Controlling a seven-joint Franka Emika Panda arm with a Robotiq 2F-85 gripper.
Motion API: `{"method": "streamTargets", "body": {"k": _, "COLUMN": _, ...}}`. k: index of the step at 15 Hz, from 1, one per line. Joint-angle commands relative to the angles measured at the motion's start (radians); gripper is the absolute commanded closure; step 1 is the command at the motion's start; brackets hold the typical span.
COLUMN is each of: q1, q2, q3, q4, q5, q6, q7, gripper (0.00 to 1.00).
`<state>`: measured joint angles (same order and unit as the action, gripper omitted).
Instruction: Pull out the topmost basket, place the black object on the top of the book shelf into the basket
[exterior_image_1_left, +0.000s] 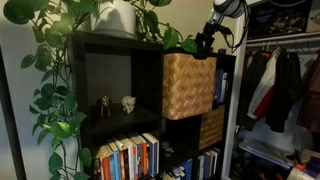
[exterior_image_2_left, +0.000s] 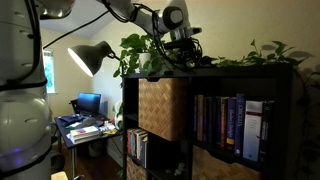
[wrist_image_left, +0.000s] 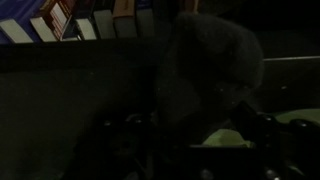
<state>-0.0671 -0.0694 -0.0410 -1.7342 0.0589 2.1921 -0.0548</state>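
Note:
The topmost basket (exterior_image_1_left: 188, 85) (exterior_image_2_left: 163, 108), tan woven wicker, sticks out of the front of the black book shelf (exterior_image_1_left: 100, 45) (exterior_image_2_left: 250, 72). My gripper (exterior_image_1_left: 205, 42) (exterior_image_2_left: 180, 55) hangs right at the shelf's top, above the basket and among green leaves. The wrist view is very dark. A dark rounded lump there, the black object (wrist_image_left: 212, 65), sits just ahead of the jaws, with a pale green leaf (wrist_image_left: 225, 138) below it. The fingers are lost in the dark, so their opening does not show. In both exterior views the black object is hidden.
A trailing plant (exterior_image_1_left: 55, 70) in a white pot (exterior_image_1_left: 115, 18) stands on the shelf top. Two small figurines (exterior_image_1_left: 128, 102) and rows of books (exterior_image_1_left: 125, 155) (exterior_image_2_left: 225, 120) fill other compartments, with a darker basket (exterior_image_1_left: 211, 127) lower down. Clothes (exterior_image_1_left: 285, 80) hang beside the shelf. A lamp (exterior_image_2_left: 90, 57) stands near a desk.

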Motion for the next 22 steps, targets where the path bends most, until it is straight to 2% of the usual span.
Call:
{"method": "streamTargets", "body": {"k": 1, "q1": 0.015, "q2": -0.006, "q3": -0.004, "q4": -0.017, "q5": 0.020, "q6": 0.026, "q7": -0.047, "gripper": 0.58}}
{"method": "streamTargets", "body": {"k": 5, "q1": 0.027, "q2": -0.033, "q3": 0.010, "q4": -0.038, "q5": -0.003, "q6": 0.024, "q7": -0.069, "gripper": 0.84}}
{"method": "streamTargets", "body": {"k": 7, "q1": 0.036, "q2": -0.054, "q3": 0.019, "q4": -0.055, "q5": -0.018, "q6": 0.021, "q7": -0.086, "gripper": 0.93}}
{"method": "streamTargets", "body": {"k": 16, "q1": 0.073, "q2": -0.193, "q3": 0.098, "q4": -0.141, "q5": -0.090, "q6": 0.028, "q7": 0.072, "gripper": 0.91}}
{"method": "streamTargets", "body": {"k": 22, "q1": 0.087, "q2": -0.272, "q3": 0.139, "q4": -0.204, "q5": -0.102, "q6": 0.008, "q7": 0.117, "gripper": 0.92}}
